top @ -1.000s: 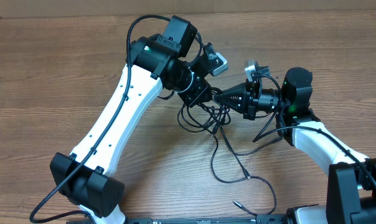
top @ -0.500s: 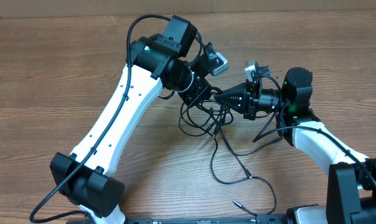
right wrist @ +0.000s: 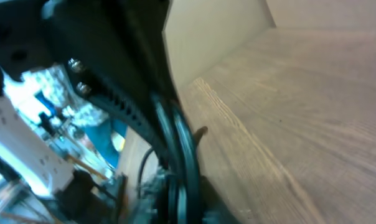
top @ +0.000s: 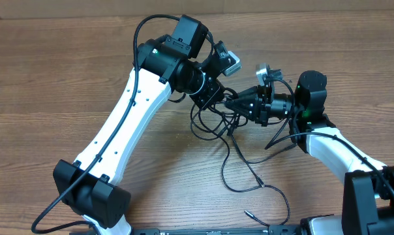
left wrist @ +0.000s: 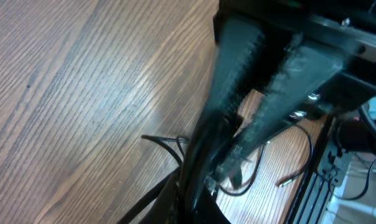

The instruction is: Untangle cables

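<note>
The cables (top: 211, 126) are thin black cords in a loose tangle held up above the wooden table (top: 66, 78) between the two arms. One strand trails toward the front to a small plug (top: 249, 213). My left gripper (top: 217, 98) reaches into the top of the tangle. In the left wrist view its fingers (left wrist: 238, 81) converge, and the gripper (left wrist: 216, 171) is shut on cable strands (left wrist: 166, 143). My right gripper (top: 233, 104) meets it tip to tip from the right. The right wrist view is blurred; there the gripper (right wrist: 178, 180) has cable strands (right wrist: 183, 140) pinched along its finger.
Thicker black arm cables (top: 278, 134) loop above the left arm (top: 145, 29) and beside the right arm. A cardboard wall (right wrist: 213, 31) runs along the far table edge. A black rail (top: 216, 230) lines the front edge.
My left gripper has closed on the cables and shifted slightly right, drawing the tangle with it. My right gripper has stayed almost in place.
</note>
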